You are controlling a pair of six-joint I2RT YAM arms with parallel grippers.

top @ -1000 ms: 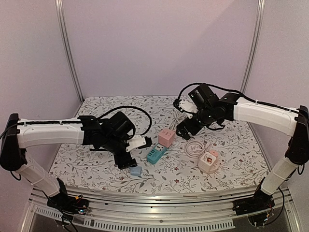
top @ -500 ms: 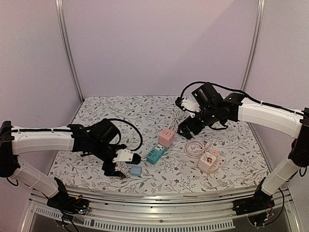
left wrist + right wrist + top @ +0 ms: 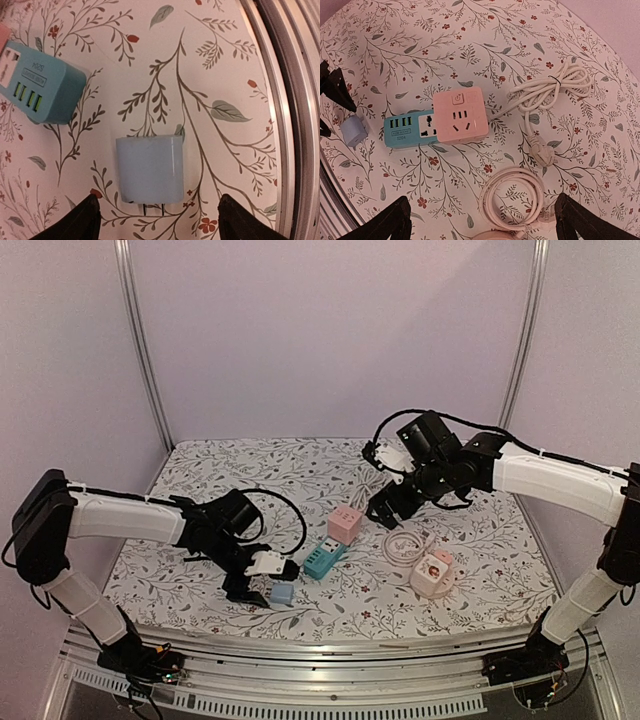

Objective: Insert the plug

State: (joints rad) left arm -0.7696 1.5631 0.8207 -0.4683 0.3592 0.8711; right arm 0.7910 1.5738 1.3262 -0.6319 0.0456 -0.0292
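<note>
Right now the pale blue plug point(image 3: 149, 169) lies flat on the flowered table point(image 3: 200, 480), close to the near edge, its two prongs pointing back toward my left wrist. It sits near the teal power strip point(image 3: 42, 87) but does not touch it. My left gripper point(image 3: 158, 215) hovers low over it with jaws spread wide, one finger to each side of the prong end, gripping nothing. By my reckoning this is the reach-and-grasp step; nothing has gone into a socket yet. The next move calls for dropping until my fingers bracket the plug's body, not its prongs, then pinching its flat sides squarely so the prongs stay free. Further out, the pink socket cube point(image 3: 459, 115) rests against the teal strip's far end. My right gripper point(image 3: 481, 212) hangs above it with jaws wide apart, holding nothing, well placed to steady a socket
</note>
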